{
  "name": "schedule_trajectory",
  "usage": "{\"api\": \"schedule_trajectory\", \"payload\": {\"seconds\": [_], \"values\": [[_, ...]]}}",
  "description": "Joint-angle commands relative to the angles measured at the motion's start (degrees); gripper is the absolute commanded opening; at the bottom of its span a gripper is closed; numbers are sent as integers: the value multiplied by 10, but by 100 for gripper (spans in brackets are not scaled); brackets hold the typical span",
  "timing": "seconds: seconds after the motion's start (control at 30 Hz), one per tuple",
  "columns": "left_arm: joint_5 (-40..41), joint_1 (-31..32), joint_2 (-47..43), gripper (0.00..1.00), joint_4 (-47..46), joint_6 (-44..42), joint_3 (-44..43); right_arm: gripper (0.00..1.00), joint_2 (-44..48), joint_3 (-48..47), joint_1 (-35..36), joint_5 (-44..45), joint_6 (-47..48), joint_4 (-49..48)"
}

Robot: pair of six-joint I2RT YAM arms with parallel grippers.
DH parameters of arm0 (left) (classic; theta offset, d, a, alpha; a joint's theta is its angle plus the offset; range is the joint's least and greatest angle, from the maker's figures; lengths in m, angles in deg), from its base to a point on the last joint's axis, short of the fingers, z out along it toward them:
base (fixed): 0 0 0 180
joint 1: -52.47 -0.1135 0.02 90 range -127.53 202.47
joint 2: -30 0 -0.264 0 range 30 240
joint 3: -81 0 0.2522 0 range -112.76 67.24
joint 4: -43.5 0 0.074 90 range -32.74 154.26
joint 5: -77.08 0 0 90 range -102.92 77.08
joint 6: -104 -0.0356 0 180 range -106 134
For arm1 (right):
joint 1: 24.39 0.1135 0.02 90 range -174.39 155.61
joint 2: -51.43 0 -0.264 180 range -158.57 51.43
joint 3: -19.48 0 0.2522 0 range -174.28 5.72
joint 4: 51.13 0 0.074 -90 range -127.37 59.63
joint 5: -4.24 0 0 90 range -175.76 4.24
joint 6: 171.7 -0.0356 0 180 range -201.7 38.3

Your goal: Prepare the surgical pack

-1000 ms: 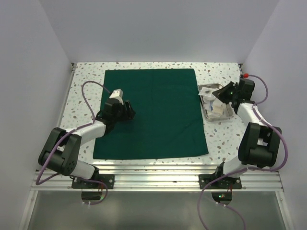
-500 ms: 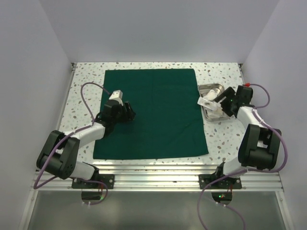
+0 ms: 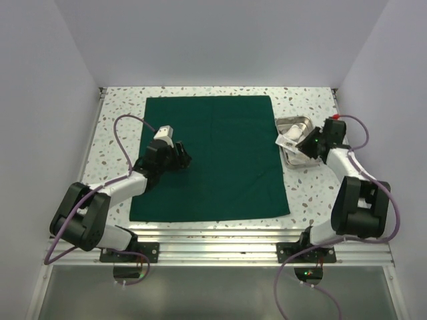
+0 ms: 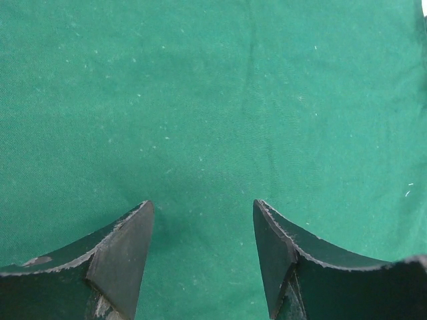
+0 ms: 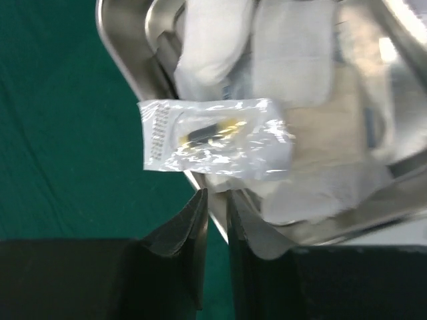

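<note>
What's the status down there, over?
Left gripper open above green cloth. Right gripper nearly shut above tray rim. Cloth spread flat, tray at its right edge. Clear packet lying across that rim.

Matt cloth drape (image 3: 210, 157) beside glossy steel tray (image 3: 293, 123).

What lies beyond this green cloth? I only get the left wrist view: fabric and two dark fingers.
Observer: The dark green fabric drape is a flat square sheet spread on the speckled table; the left end effector hovers over its left part.
Operator: Anything beside it?
Observer: A shiny steel tray sits at its right edge, holding white gauze packets.
Operator: And the right arm?
Observer: The right end effector is at the tray's rim, fingers nearly together, just below a clear plastic pouch; whether it grips anything is unclear.
</note>
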Motion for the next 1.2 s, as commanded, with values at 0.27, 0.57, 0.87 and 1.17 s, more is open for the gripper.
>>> {"api": "schedule_trajectory", "payload": {"seconds": [0.27,0.57,0.87,1.17], "values": [[9,4,-1,65,-26,2,-6,8,-79,-71,79,19,1,-9],[10,4,4,65,-22,0,-12,6,-110,-78,79,38,12,-3],[14,4,5,65,-20,-2,-12,6,-173,-124,73,63,8,-22],[12,4,10,65,-18,-4,-14,10,-231,-219,43,74,17,24]]}}
